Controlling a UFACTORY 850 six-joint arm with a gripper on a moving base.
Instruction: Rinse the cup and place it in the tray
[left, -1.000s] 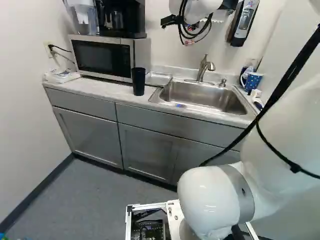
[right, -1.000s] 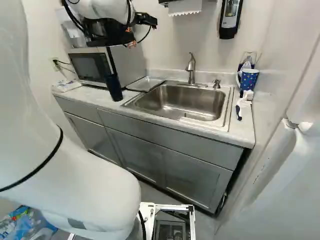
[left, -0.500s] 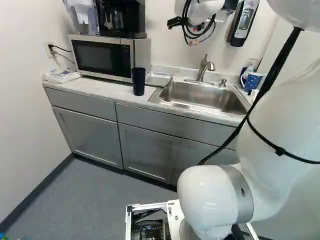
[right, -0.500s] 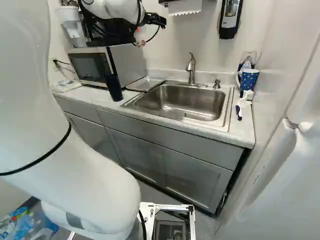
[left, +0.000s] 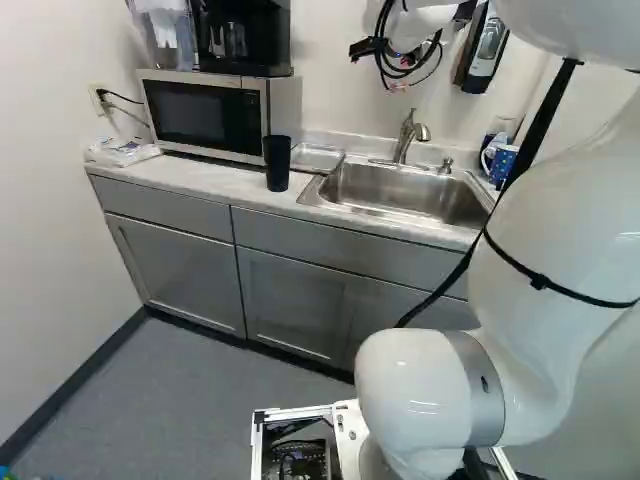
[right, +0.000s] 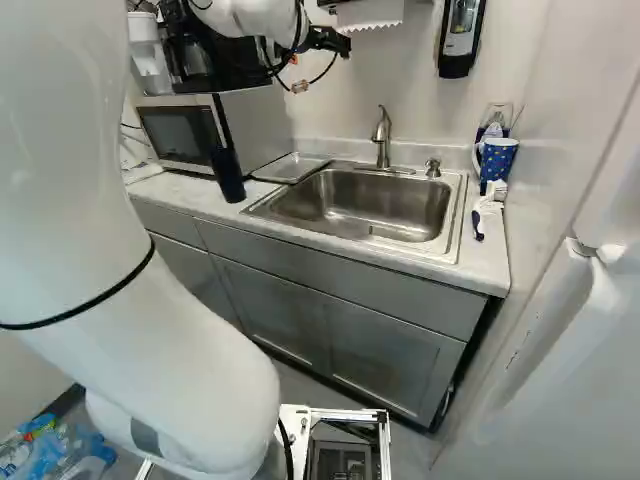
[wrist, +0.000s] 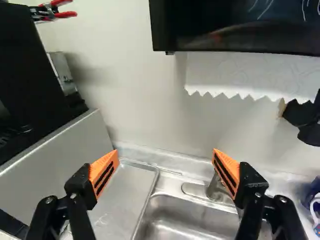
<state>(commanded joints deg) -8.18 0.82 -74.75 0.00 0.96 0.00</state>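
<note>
Our pincer (right: 328, 40) is raised in front of the wall, and the wrist view shows our pincer (wrist: 165, 152) with its orange pads (wrist: 104, 172) wide apart, facing each other. Past them, from above, we look down on the tray (wrist: 122, 195) and the sink (right: 400, 212), with the faucet (right: 382, 135) at the sink's back edge. Paper towel (wrist: 235, 75) hangs on the wall ahead of us.

The dark cup (left: 277, 163) is out of our grasp: it stands on the counter (left: 225, 180) by the near right corner of the microwave (left: 200, 115), as we see it in the left base view. It is just beside the tray, which lies between the microwave and the sink. At the sink's far side from the cup we have a blue patterned mug (right: 497, 160). A black coffee maker (left: 245, 40) sits on the microwave.
</note>
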